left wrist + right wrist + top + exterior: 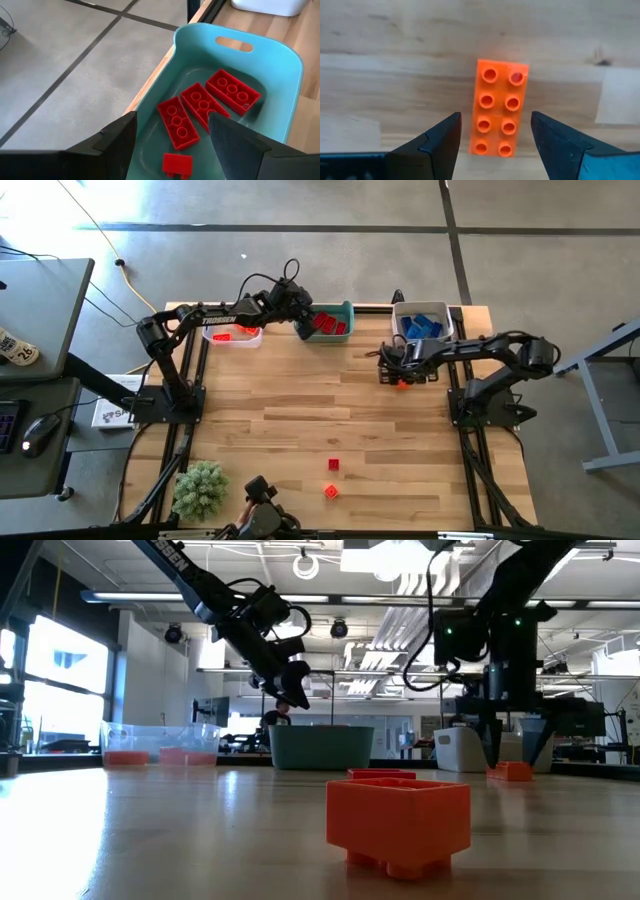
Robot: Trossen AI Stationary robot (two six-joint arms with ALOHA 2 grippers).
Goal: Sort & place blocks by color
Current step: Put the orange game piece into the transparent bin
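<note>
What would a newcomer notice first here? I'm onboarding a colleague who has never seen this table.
Probably the left gripper, open and empty above the teal bin at the table's far edge, where red bricks lie inside. Next, the right gripper, open and poised directly over an orange brick lying flat on the wood in front of the white bin of blue bricks. Two small blocks, one red and one orange, wait unsorted near the front.

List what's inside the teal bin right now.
The teal bin holds three long red bricks side by side plus one small red block. The left end effector's fingers cover part of its floor.
</note>
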